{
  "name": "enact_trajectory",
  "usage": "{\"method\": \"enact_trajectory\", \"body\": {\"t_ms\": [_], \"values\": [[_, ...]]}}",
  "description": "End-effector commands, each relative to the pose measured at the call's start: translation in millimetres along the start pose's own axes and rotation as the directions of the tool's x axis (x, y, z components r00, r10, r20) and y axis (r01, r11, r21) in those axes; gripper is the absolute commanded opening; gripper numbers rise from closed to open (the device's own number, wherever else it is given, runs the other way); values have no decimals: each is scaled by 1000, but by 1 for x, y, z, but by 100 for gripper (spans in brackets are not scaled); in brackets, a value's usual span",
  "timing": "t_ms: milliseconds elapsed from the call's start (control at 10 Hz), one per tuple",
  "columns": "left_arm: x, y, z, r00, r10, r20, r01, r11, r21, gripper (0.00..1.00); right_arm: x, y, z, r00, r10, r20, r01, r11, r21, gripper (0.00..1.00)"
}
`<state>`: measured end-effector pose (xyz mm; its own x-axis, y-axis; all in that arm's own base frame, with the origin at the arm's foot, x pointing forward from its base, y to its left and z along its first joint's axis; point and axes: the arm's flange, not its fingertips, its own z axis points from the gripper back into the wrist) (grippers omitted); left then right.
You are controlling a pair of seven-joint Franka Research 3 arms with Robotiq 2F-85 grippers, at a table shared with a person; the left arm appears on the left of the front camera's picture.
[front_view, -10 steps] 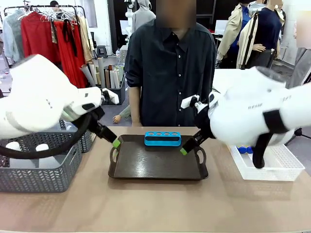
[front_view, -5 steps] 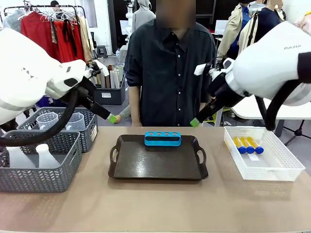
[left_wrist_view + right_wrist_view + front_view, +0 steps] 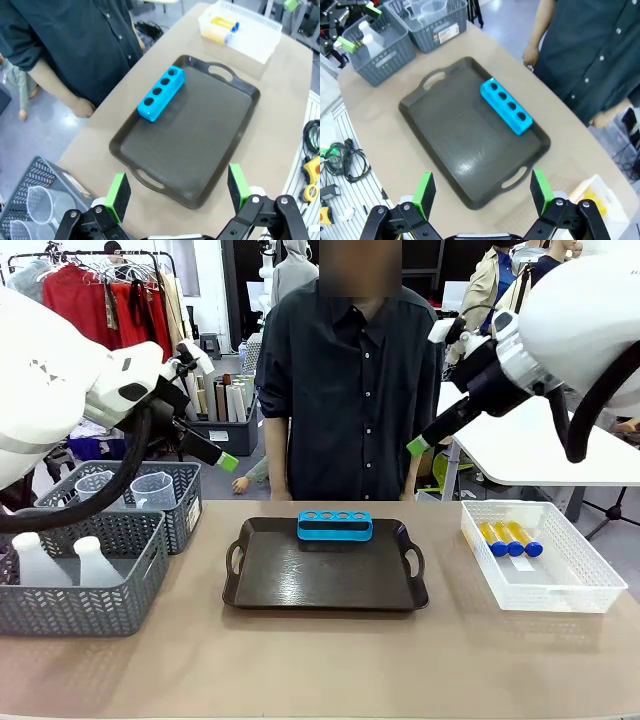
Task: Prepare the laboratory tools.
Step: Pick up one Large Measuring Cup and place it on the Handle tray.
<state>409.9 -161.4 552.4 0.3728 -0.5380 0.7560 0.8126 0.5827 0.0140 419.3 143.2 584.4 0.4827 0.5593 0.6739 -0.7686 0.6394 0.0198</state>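
The small blue tube rack [image 3: 335, 526] is lying on the dark handled tray [image 3: 320, 580], up against its 12 o'clock rim, with its four holes facing up. The tray is sitting in the middle of the surface [image 3: 320, 670]. At the tray's 3 o'clock, apart from it, a white mesh basket [image 3: 560, 600] is holding the blue-capped tubes of amber liquid [image 3: 510, 538]. Three are showing in the front view, lying side by side at the basket's far end with their caps pointing toward 6 o'clock. At the tray's 9 o'clock two grey mesh baskets are standing close together. The nearer one [image 3: 80, 610] is carrying two translucent white conical flasks [image 3: 90, 558], and the farther one [image 3: 183, 520] is carrying two clear plastic measuring jugs [image 3: 152, 490].

Both arms are hanging high above the surface, touching nothing. The left jaws are hovering in the air at about 10 o'clock from the tray. In the left wrist view their green pads [image 3: 119, 192] are standing wide apart with nothing between them, and the tray and rack are lying well below. The right jaws are hovering at about 2 o'clock from the tray. In the right wrist view their green pads [image 3: 424, 192] are likewise spread wide, gripping nothing.

A person [image 3: 345, 390] in a dark shirt is standing at the surface's 12 o'clock side, with a hand [image 3: 82, 106] hanging just off its edge.
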Motion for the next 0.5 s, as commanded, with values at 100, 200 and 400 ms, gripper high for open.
{"method": "enact_trajectory", "body": {"t_ms": [100, 200, 400], "values": [[4, 15, -1, 998, 14, 57, -13, 1000, -16, 100, 2, -8, 9, 996, 45, 82, -46, 999, 9, 100], [5, 16, 0, 998, 15, 60, -15, 1000, -6, 100, 4, -8, 11, 995, 45, 85, -45, 999, -1, 100], [12, 15, 1, 998, 18, 56, -18, 1000, 6, 100, 4, -10, 13, 994, 38, 100, -37, 999, -11, 100]]}}
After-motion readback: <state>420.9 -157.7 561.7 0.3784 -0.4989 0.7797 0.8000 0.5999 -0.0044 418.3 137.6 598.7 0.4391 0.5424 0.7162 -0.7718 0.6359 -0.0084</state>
